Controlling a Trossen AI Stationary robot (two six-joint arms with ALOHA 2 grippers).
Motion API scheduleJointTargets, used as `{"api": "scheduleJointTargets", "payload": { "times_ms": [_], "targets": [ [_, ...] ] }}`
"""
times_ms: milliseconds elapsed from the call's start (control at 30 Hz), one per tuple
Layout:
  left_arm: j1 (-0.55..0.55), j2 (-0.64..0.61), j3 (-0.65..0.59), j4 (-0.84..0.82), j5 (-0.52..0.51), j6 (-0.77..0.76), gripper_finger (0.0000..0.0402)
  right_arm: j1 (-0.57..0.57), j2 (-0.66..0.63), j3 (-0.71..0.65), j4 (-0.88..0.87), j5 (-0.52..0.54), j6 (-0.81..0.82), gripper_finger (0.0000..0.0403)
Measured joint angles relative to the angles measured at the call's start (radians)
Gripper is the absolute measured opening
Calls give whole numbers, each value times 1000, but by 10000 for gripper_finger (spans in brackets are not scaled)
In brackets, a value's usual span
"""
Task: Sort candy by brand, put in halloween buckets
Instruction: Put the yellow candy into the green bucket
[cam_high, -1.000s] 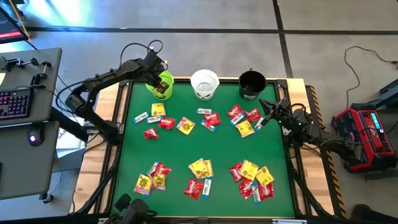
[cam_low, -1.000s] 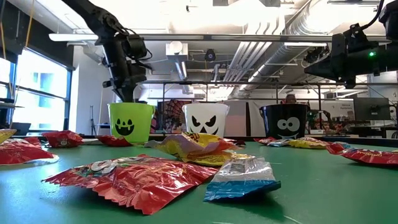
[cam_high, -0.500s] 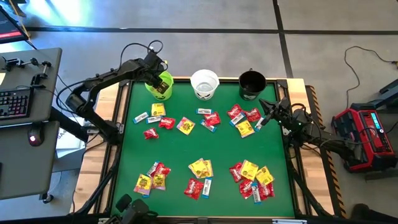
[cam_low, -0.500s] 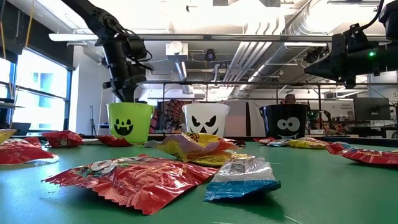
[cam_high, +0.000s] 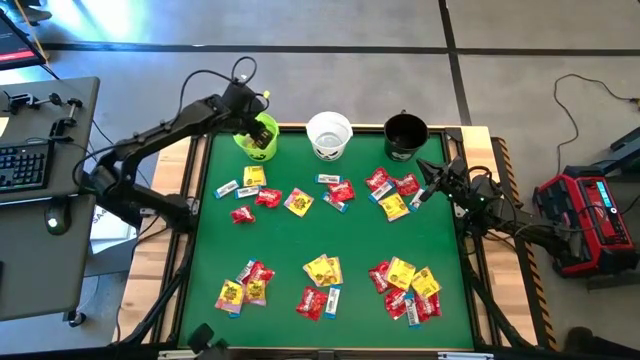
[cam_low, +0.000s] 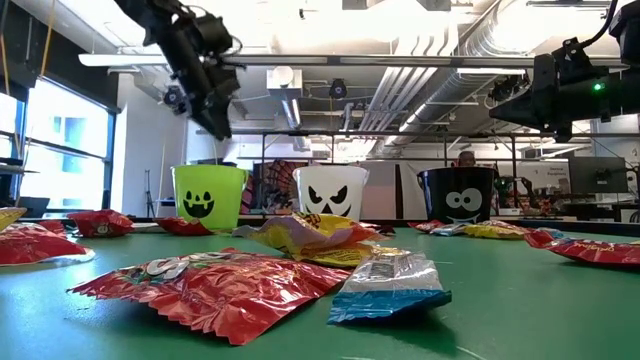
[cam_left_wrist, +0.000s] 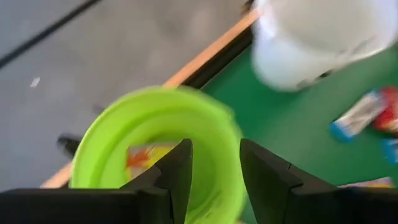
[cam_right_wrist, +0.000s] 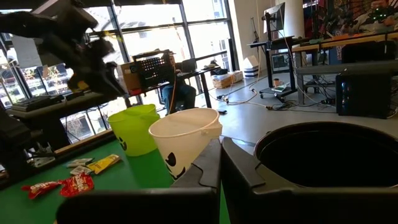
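We find the left end effector (cam_high: 250, 113) poised above the lime green round plastic bucket (cam_high: 258, 137) at the far left corner of the green-topped table (cam_high: 300, 240); in the left wrist view its two dark fingers (cam_left_wrist: 176, 171) stand apart with nothing between them, and a yellow wrapped packet (cam_left_wrist: 146, 160) lies on the floor of that bucket — one piece sorted, by our reading; the white round bucket (cam_high: 329, 134) and the black round bucket (cam_high: 405, 135) stand beside it along the far edge, the white one in the middle, and the right wrist view shows no candy in the part of the black one that we can see; the white one's inside we cannot judge. The right end effector (cam_high: 424, 192) waits near the table's right edge, close to the black bucket, its fingers pressed together and holding nothing. Nearly all the work is left, we judge — yellow packets, red packets and narrow blue-and-white bars lie mixed in loose clusters: a left group (cam_high: 256, 193), a group before the white bucket (cam_high: 336, 188), one by the right arm (cam_high: 392, 194), and three more along the near side (cam_high: 322, 272).
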Motion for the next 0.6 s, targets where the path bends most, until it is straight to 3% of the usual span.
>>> {"api": "scheduleJointTargets", "payload": {
  "times_ms": [400,600],
  "targets": [
    [-135,-49,0,218,205,7,127,0,0,0,0,0,0,0],
    [-207,-48,0,258,238,55,127,0,0,0,0,0,0,0]
  ]
}}
